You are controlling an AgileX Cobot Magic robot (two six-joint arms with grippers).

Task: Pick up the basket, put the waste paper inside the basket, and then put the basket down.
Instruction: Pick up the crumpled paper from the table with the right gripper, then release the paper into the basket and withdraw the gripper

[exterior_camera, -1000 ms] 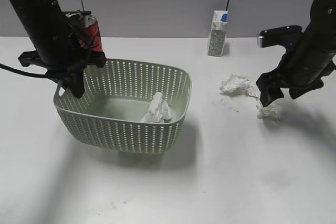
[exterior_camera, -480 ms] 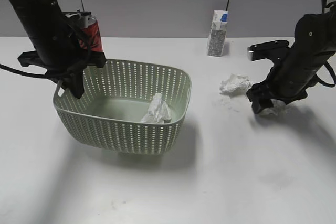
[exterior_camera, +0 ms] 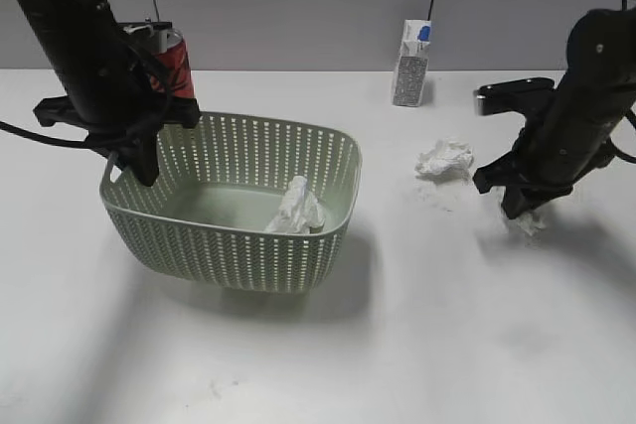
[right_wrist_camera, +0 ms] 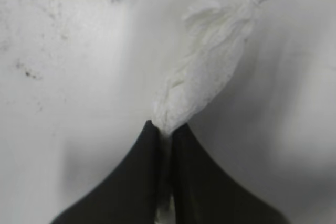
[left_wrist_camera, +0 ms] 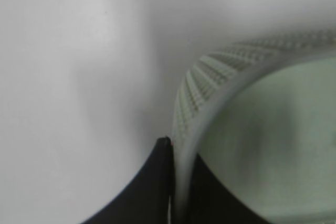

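Observation:
The pale green slotted basket [exterior_camera: 248, 235] hangs tilted just above the table at left centre. My left gripper [exterior_camera: 142, 168] is shut on its left rim; the left wrist view shows the wall [left_wrist_camera: 199, 93] pinched between my jaws [left_wrist_camera: 178, 153]. One white paper wad [exterior_camera: 296, 208] lies inside the basket. My right gripper [exterior_camera: 519, 211] is shut on a long strung-out wad [right_wrist_camera: 210, 72] that hangs from the jaws [right_wrist_camera: 165, 129]; its tail [exterior_camera: 530, 224] shows under the gripper. Another wad [exterior_camera: 444, 159] lies on the table left of it.
A red can [exterior_camera: 171, 59] stands behind the basket's left end, partly hidden by my left arm. A small white-grey carton [exterior_camera: 411, 64] stands upright at the back. The white table [exterior_camera: 417, 345] runs to the front edge.
My right gripper dropped onto the wad at right, shut on it, and now lifts it slightly. The left arm and the basket have not moved.

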